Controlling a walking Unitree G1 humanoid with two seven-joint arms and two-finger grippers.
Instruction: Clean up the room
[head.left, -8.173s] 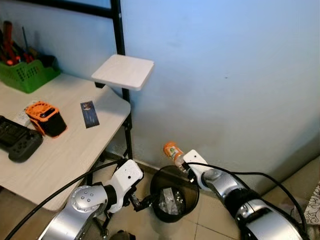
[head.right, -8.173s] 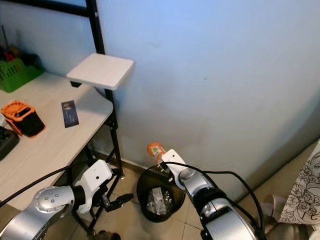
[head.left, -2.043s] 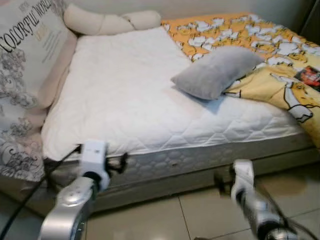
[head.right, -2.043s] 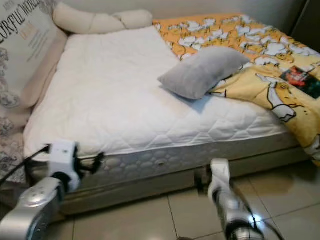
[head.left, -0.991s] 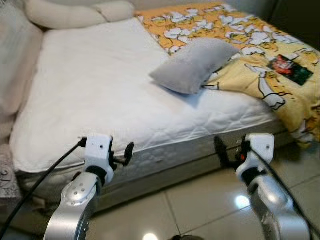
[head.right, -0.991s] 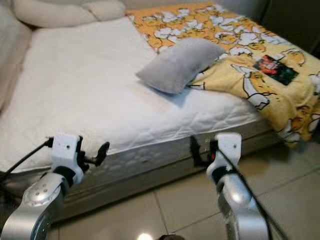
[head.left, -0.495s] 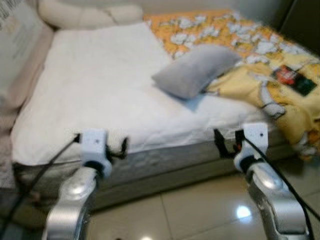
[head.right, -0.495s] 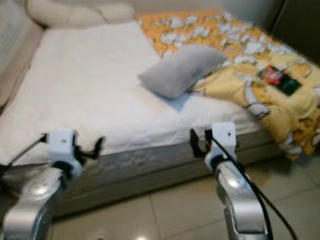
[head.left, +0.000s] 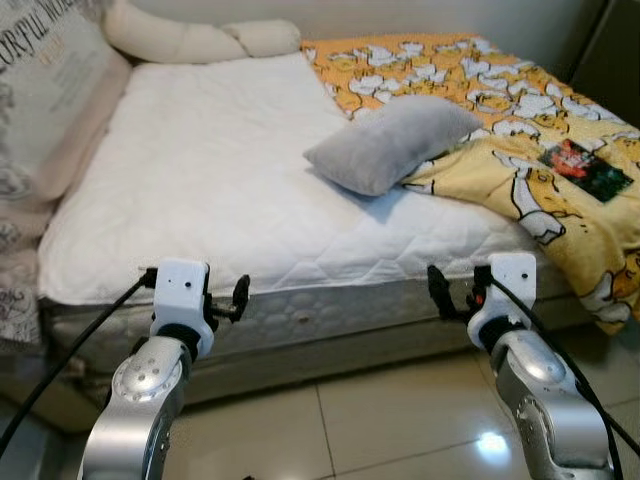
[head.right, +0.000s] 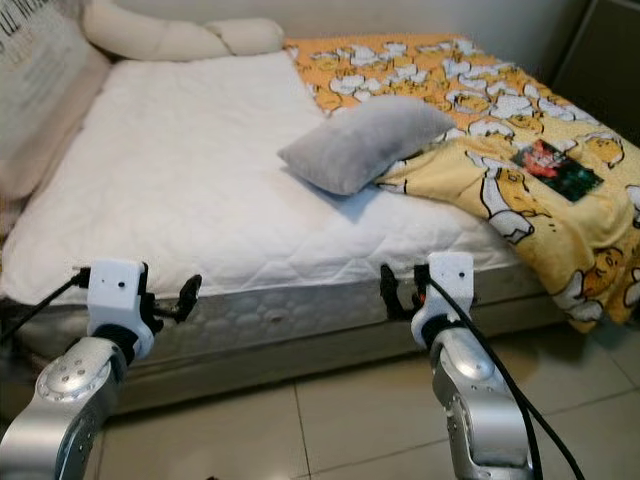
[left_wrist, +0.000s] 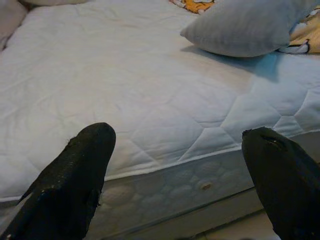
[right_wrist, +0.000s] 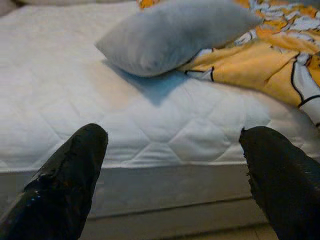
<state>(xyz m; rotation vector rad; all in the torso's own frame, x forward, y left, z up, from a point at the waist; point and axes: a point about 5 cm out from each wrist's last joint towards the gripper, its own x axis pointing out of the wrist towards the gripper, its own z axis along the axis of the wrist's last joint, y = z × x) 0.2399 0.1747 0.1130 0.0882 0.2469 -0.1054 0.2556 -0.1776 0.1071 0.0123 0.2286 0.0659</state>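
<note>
I have turned from the bin to the bed (head.left: 250, 200), and both my left gripper (left_wrist: 175, 175) and right gripper (right_wrist: 170, 175) hang released and empty at its edge. The grey pillow (head.left: 392, 140) lies askew beside the rumpled yellow blanket (head.left: 520, 150); tidying those looks next.

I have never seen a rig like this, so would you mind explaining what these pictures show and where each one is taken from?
This is a humanoid robot tidying a room. Two pictures come from the stereo camera on its head, looking down at a bed. The other two come from cameras on its wrists, looking along the black fingers. The left gripper and right gripper are both raised in front of the mattress edge, open and holding nothing. On the bed lie a grey pillow, a yellow patterned blanket with a small dark printed item on it, and long cream cushions at the far end.
</note>
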